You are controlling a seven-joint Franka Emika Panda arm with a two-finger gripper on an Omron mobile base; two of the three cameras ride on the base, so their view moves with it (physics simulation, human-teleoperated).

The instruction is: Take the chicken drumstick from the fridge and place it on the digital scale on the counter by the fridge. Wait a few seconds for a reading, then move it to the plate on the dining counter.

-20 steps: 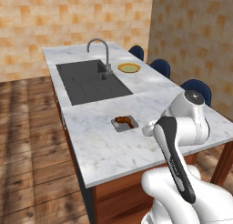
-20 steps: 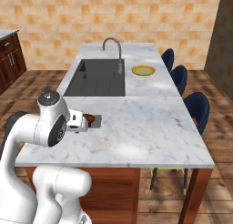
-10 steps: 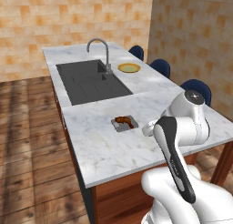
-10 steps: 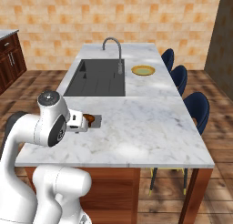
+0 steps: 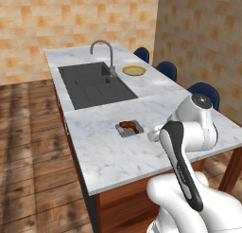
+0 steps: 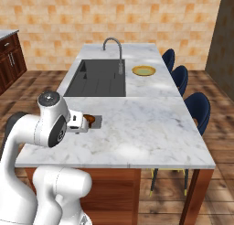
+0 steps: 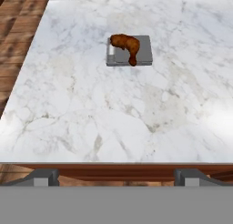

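Drumstick (image 7: 125,44) sits on scale (image 7: 142,54), near-left part of bench (image 7: 91,114). Tool (image 7: 116,177) wide open, empty, well back from it. Risks: glossy lumpy meat slips from pinch, scale gets shoved, long carry to far plate (image 5: 133,70) drops it.

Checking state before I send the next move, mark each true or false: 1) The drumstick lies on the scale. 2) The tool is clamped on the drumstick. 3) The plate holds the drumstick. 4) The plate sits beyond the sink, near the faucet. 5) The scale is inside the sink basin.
1) True: the chicken drumstick lies on the digital scale.
2) False: the tool is open and apart from the drumstick, holding nothing.
3) False: the plate has no drumstick on it.
4) True: it sits on the counter by the faucet.
5) False: the scale rests on the marble, short of the sink.
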